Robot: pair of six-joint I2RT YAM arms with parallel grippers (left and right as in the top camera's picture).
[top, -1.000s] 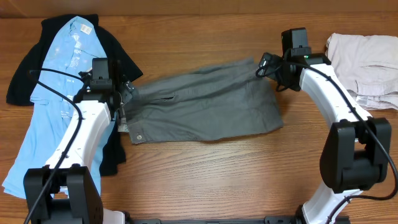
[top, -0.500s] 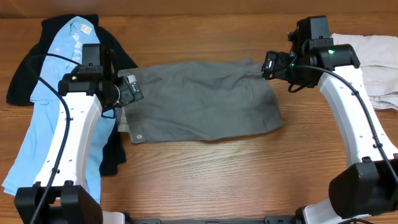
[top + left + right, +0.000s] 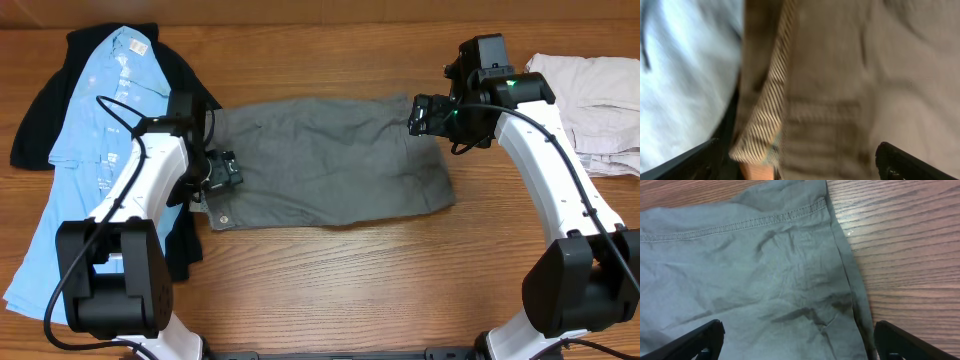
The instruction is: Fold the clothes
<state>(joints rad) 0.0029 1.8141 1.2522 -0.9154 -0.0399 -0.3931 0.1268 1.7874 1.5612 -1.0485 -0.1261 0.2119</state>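
From above, the grey-olive shorts (image 3: 330, 160) lie spread flat in the middle of the wooden desk (image 3: 330, 290), with the waist end to the left and the leg end to the right. A small round button (image 3: 222, 220) shows at the lower left corner of the shorts. At the far left a light blue shirt (image 3: 90, 140) lies on top of a black shirt (image 3: 190, 75). At the far right a beige garment (image 3: 590, 100) lies crumpled, well apart from the shorts. The left fingers (image 3: 222, 172) are over the waist edge of the shorts, just beside the black shirt. The right fingers (image 3: 420, 113) are over the upper right corner of the shorts.

The left wrist view is blurred. The shorts (image 3: 880, 75) fill most of it, and the waistband (image 3: 767, 115) is turned so that its striped inner side shows. The blue shirt (image 3: 685, 75) is at the left. The left fingers (image 3: 910, 162) stand wide apart at the two lower corners and nothing is between them.

In the right wrist view the shorts (image 3: 750, 275) lie with light wrinkles on the desk (image 3: 900, 245). The stitched hem (image 3: 740, 224) runs along the top, and the side edge runs down at the right. The right fingers (image 3: 695, 340) are also spread wide, above the cloth, and they hold nothing.
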